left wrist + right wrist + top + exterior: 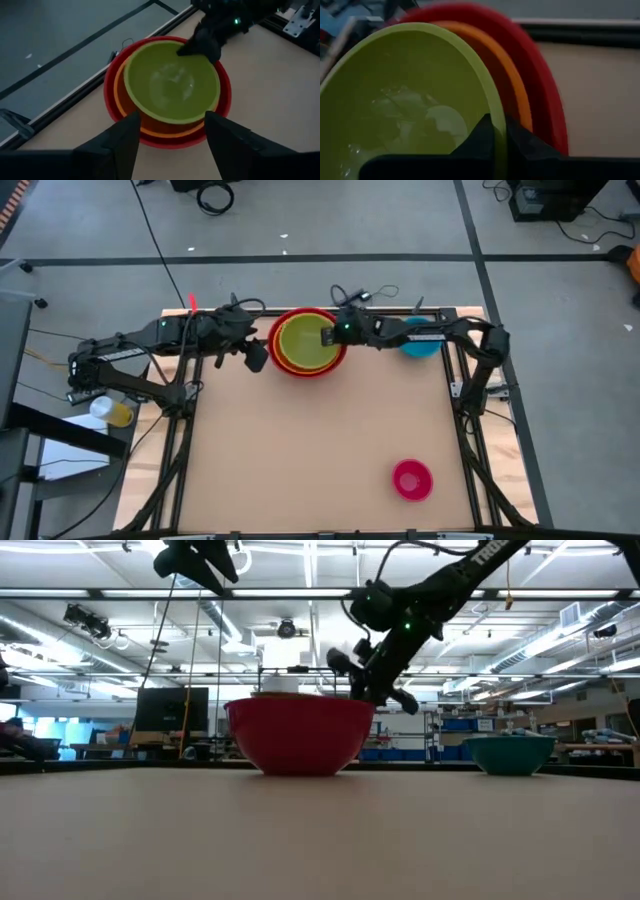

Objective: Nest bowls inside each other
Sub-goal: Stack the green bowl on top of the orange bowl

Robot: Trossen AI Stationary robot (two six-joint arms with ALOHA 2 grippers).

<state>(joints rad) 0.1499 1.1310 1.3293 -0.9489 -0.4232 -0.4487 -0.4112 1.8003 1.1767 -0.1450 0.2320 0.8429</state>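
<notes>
We see the green bowl point(308, 343) tilted inside the orange bowl point(150, 131) and red bowl point(283, 358) at the desk's point(300, 450) far edge. Right end effector point(326, 336) pinches its rim; left end effector point(255, 358) hangs spread beside. Blue bowl point(420, 346) and pink bowl point(412, 479) sit apart.

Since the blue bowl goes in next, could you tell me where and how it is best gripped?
Probably by its rim, from above. The blue bowl stands upright with its mouth open, under the right arm, so one finger could drop inside the thin wall and one outside, on its table-centre side.
</notes>
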